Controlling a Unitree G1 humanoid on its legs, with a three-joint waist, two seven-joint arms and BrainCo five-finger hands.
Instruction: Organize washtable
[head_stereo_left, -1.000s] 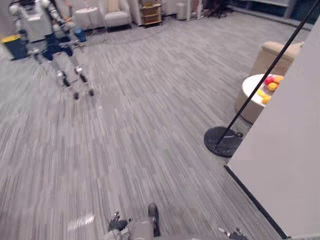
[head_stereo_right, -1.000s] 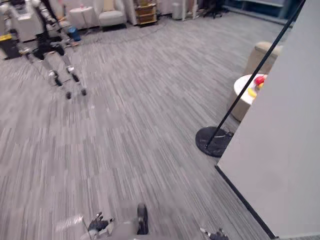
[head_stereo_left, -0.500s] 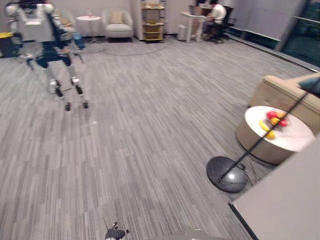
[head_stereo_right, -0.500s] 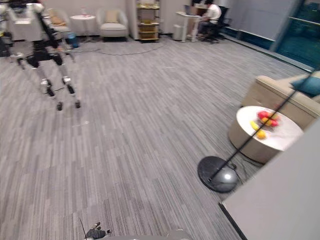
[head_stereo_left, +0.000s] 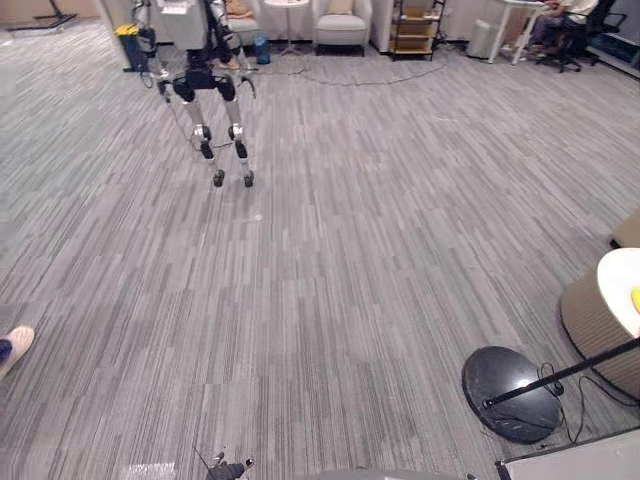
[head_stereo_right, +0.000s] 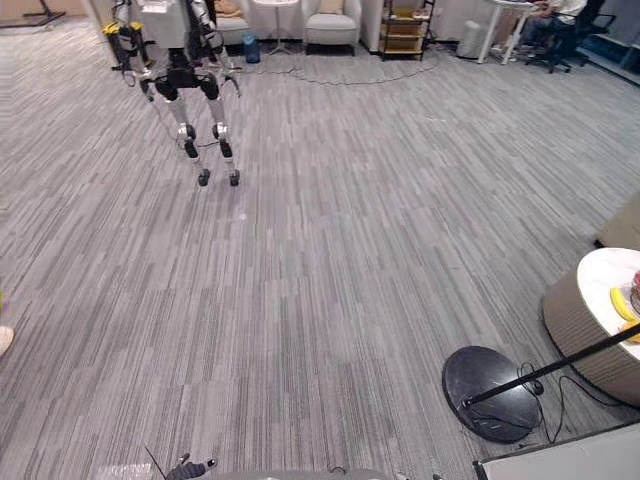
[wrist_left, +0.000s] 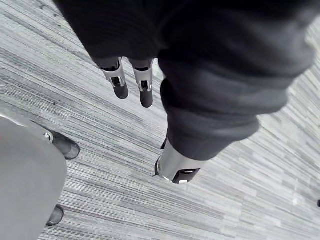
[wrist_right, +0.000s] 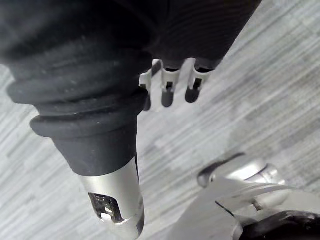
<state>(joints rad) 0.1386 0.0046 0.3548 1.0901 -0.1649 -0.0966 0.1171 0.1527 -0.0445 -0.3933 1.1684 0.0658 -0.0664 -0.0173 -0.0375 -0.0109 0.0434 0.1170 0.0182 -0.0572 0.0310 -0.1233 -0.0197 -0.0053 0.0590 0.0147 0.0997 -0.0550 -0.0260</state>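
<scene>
— Looking at the hands first: how are they?
— The left hand (wrist_left: 145, 91) hangs over the grey striped carpet floor (head_stereo_left: 330, 260). Its fingers are straight and there is nothing between them. The right hand (wrist_right: 168, 90) is the same: fingers loose and straight, thumb apart, holding nothing.
— And the washtable?
— I cannot tell where it stands.
— What is on the floor, then?
— Toward the near right corner lies a black round stand base (head_stereo_left: 512, 392), and a thin black pole (head_stereo_left: 575, 365) leans from it to the right. Just beside the base, at the right edge, is a low round table with a white top (head_stereo_right: 600, 285), with yellow fruit (head_stereo_right: 622, 303) on it. A white flat panel (head_stereo_left: 575, 462) is at the near right corner itself. At the far left a second humanoid robot in silver and dark (head_stereo_left: 205, 85) stands upright. A pale armchair (head_stereo_left: 341, 25) is at the far edge. At the left edge I see a person's light shoe (head_stereo_left: 15, 345).
</scene>
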